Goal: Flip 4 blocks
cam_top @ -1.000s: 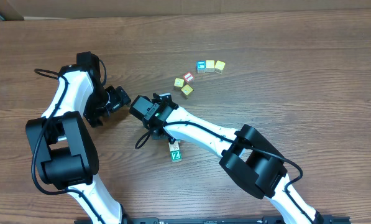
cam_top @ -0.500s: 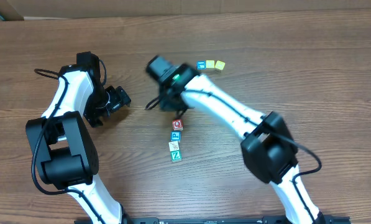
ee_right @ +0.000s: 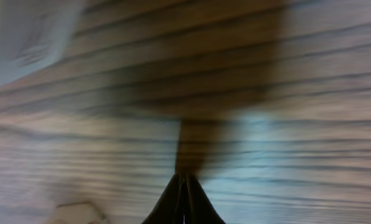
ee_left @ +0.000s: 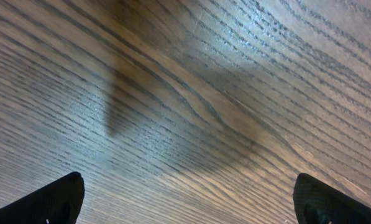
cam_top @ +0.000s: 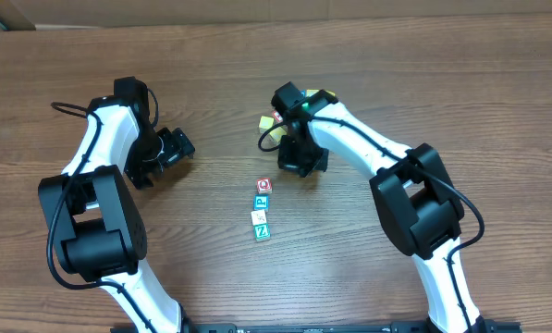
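Four blocks lie in a short column mid-table: a red-framed Q block (cam_top: 263, 185), a blue P block (cam_top: 263, 201), a pale whitish block (cam_top: 258, 216) and a green Z block (cam_top: 263, 231). My right gripper (cam_top: 302, 165) hovers up and to the right of the column, apart from it. Its fingers are shut with nothing between them, and in the right wrist view the right gripper (ee_right: 184, 198) is over blurred wood. My left gripper (cam_top: 176, 146) stands far to the left, open and empty. In the left wrist view the left gripper (ee_left: 188, 196) is over bare wood.
Loose cubes lie behind the right arm: a yellow cube (cam_top: 326, 95) and a yellow and red pair (cam_top: 269, 119), partly hidden by the arm. A blurred pale cube (ee_right: 30, 34) shows at the top left of the right wrist view. The wooden table (cam_top: 460, 111) stretches right.
My right arm has swung up and to the right, from left of the block column to right of it, uncovering the Q and P blocks. The left arm has not moved.
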